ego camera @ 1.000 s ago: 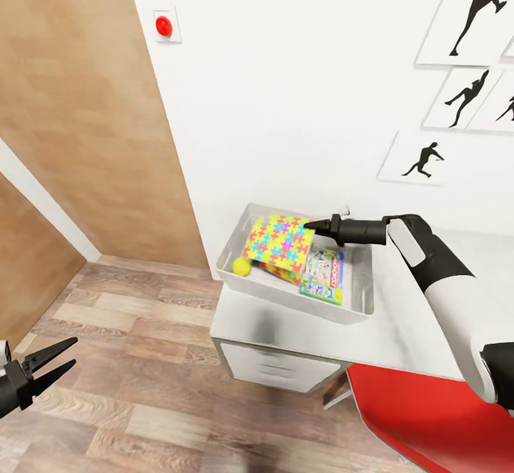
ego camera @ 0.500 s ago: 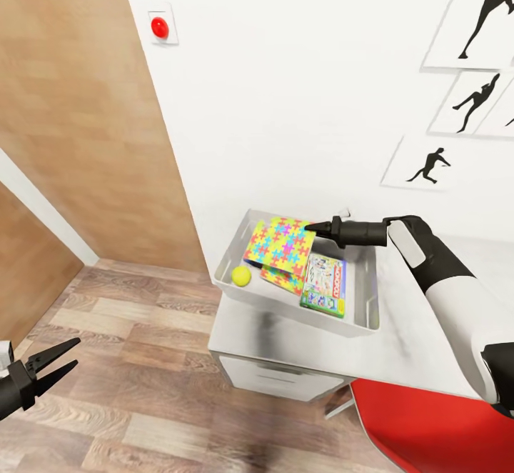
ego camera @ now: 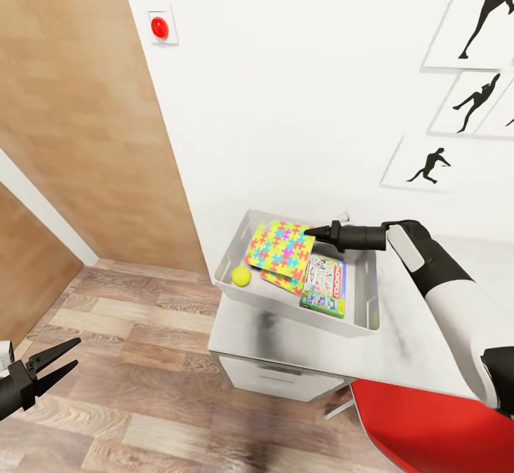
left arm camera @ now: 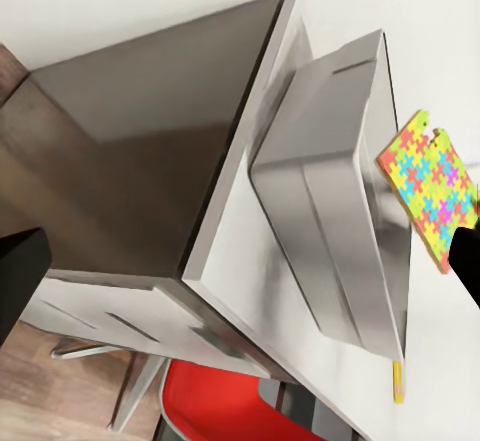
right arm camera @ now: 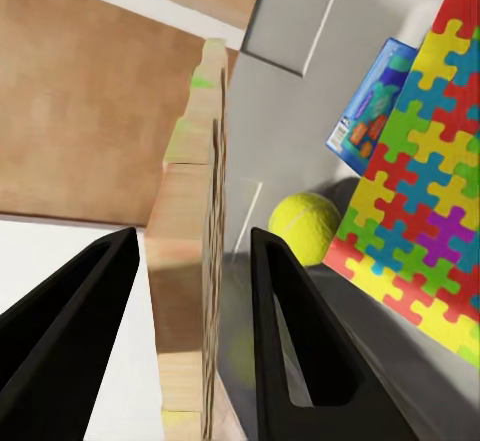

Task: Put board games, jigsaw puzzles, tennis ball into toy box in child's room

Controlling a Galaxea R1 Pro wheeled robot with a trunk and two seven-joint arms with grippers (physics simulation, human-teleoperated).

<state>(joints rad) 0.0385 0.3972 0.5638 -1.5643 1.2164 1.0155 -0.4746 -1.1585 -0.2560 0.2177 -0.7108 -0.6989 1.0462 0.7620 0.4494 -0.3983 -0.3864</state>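
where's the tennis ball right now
In the head view the tennis ball lies inside the toy box, in its near left corner, just left of the jigsaw puzzles. The right wrist view shows it beside a puzzle's edge.

right arm [ego camera: 457, 294] shows a glossy white shell over the forearm, black at the wrist joint with a pale grey panel on its side. right gripper [ego camera: 313, 231] is all black, a stubby barrel narrowing to slim pointed fingers. left gripper [ego camera: 66, 357] is black too, with two long tapering fingers [ego camera: 58, 348] and a small white block behind them.
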